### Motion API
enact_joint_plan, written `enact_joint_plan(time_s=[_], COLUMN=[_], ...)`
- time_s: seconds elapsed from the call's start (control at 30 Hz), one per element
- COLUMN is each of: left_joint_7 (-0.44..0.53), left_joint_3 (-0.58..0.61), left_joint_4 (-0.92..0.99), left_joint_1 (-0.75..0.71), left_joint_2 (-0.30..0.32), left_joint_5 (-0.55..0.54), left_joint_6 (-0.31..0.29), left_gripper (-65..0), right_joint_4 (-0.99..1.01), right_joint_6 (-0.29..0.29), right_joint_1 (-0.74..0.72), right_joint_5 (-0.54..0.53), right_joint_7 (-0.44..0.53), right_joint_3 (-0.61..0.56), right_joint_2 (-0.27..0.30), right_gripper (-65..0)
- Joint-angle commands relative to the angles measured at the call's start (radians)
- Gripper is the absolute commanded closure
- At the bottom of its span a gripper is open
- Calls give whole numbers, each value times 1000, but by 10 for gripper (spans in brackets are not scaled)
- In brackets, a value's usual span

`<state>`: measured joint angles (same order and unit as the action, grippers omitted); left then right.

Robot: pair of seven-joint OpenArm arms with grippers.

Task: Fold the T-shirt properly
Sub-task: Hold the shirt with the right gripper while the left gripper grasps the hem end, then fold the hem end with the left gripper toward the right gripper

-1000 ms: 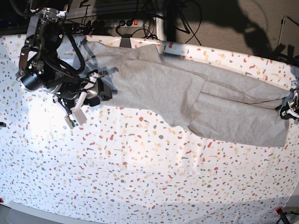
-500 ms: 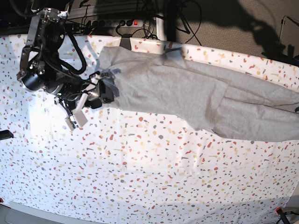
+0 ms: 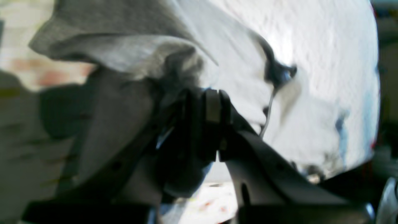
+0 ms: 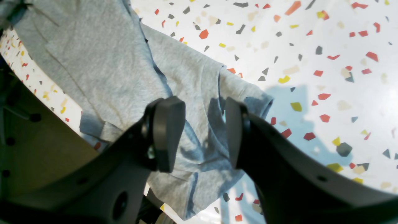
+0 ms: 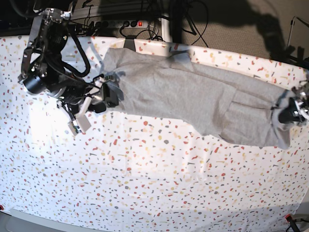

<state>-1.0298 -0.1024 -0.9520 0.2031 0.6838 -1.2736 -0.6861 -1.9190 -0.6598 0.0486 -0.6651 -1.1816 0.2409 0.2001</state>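
Note:
The heather-grey T-shirt (image 5: 183,92) lies stretched across the back of the table, plain side up, from the upper left to the right edge. My right gripper (image 5: 112,94) is open at the shirt's left end. In the right wrist view its fingers (image 4: 168,133) stand apart just above a folded grey corner of the shirt (image 4: 93,62). My left gripper (image 5: 288,115) is at the right edge, shut on the shirt's bunched right end. The left wrist view shows grey fabric (image 3: 124,53) pinched in the closed left gripper (image 3: 211,109). No lettering shows.
The table is covered with a white speckled cloth (image 5: 145,183). A power strip and cables (image 5: 125,23) lie behind the back edge. The right arm's dark body (image 5: 48,63) stands over the table's left back corner.
The shirt has been drawn to the right and its left end has slid off toward the right. My left gripper went out of view, then came back with the right end bunched. The right arm has barely moved.

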Motion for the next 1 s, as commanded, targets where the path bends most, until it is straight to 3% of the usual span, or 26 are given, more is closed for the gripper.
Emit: enact_joint_plan(time_s=[0.0,0.23,0.43,0.7,0.83,0.97], left_joint_7=[6,3,-3,-74,-121,-285], left_joint_3=[-8,-8,-8,-7,-7,-7], left_joint_4=[-52,-283,-392,-421,-421,-421], left_joint_1=[-9,-93,-106,-106,-106,-100], left_joint_2=[4,-198,-332,-401,-404,-404], left_joint_5=[-26,-24,-8,-10,-32,-210], left_joint_6=[-12,-12,-12,-12,-12,-12], left_gripper=[0,0,0,0,-298,-326], right_joint_4=[-18,-18,-2,24,24,24], right_joint_6=[-6,-6,-6,-6,-6,-6], right_joint_1=[-15,-14,-14,-15,-15,-15], right_joint_5=[-19,-12,41,40,40,40], right_joint_7=[23,23,35,42,53,53], right_joint_3=[1,1,1,1,1,1], right_joint_2=[7,7,7,8,7,8], right_gripper=[-261,-261,-261,-261,-261,-261])
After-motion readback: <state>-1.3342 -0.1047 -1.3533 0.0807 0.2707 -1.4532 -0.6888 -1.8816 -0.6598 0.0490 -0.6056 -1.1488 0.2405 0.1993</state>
